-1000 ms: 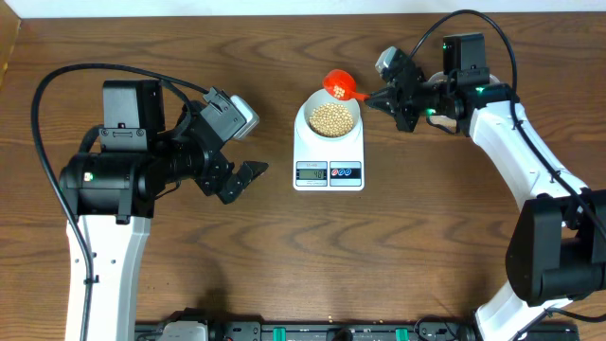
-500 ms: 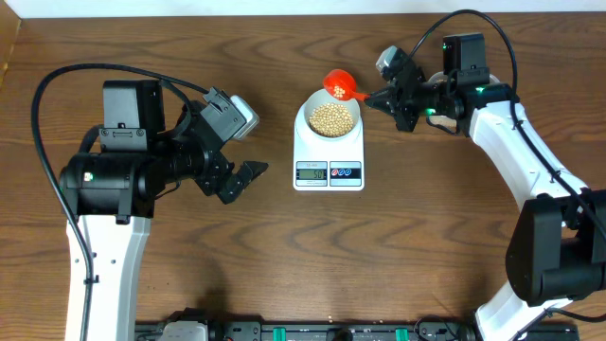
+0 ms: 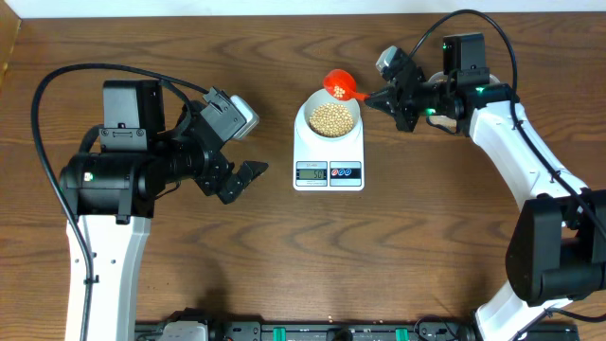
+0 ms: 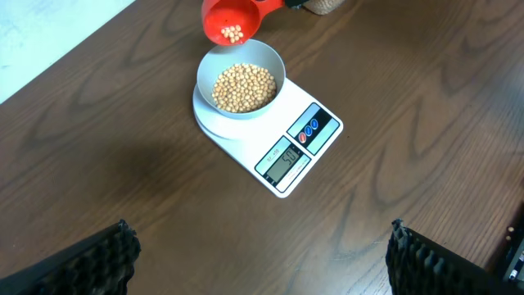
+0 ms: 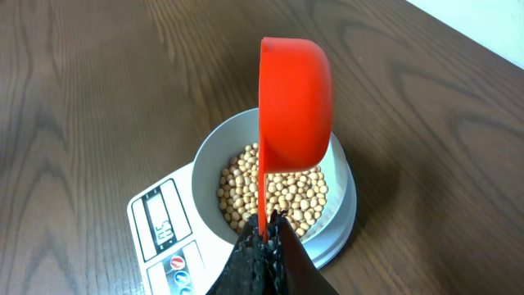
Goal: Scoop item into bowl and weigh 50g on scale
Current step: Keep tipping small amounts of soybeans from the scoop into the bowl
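Observation:
The pale bowl (image 3: 329, 116) sits on the white scale (image 3: 329, 169) and holds many tan beans (image 3: 330, 118). My right gripper (image 3: 376, 96) is shut on the handle of a red scoop (image 3: 337, 82), held tilted on its side above the bowl's far rim with a few beans in it. The right wrist view shows the scoop (image 5: 295, 102) over the bowl (image 5: 209, 168), the beans (image 5: 278, 192), the gripper (image 5: 266, 239) and the scale (image 5: 160, 233). The left wrist view shows the scoop (image 4: 229, 18), the bowl (image 4: 241, 115), the scale (image 4: 299, 152). My left gripper (image 3: 248, 174) is open and empty, left of the scale.
A white surface (image 3: 189, 8) runs along the table's far edge. Bare wood table (image 3: 379, 265) lies around the scale. The scale's display (image 4: 284, 159) is lit.

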`<action>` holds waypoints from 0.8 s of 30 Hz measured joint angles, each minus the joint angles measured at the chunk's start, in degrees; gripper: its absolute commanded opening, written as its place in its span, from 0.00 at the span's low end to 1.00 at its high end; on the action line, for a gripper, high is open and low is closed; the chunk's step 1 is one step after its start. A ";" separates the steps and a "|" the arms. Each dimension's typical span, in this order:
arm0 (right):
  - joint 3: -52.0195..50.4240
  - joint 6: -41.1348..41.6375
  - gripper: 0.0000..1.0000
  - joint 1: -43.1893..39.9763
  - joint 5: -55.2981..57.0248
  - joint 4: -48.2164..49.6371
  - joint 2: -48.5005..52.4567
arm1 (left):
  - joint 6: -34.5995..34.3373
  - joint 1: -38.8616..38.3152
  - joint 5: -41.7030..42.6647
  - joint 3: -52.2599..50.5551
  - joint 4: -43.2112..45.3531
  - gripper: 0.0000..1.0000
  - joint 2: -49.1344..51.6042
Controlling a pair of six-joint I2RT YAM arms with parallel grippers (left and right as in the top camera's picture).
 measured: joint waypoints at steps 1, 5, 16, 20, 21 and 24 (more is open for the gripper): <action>0.00 0.00 0.01 0.00 0.00 0.00 0.00 | 0.00 0.00 0.00 0.00 0.00 0.98 0.00; 0.00 0.39 0.01 0.00 -0.04 0.04 0.00 | -0.02 0.00 0.00 0.00 0.00 0.98 0.00; 0.00 7.93 0.01 -0.02 -4.04 0.28 0.00 | 0.00 0.00 0.00 0.00 0.00 0.99 0.00; 0.00 10.62 0.01 -0.04 -5.07 0.39 0.00 | 0.00 0.00 0.00 0.00 0.00 0.98 0.00; 0.00 11.02 0.01 -0.04 -5.22 0.44 0.00 | -0.02 0.00 0.00 0.00 0.00 0.98 0.00; 0.00 12.04 0.01 -0.24 -5.38 0.57 0.00 | -0.02 0.00 0.00 0.00 0.00 0.98 0.00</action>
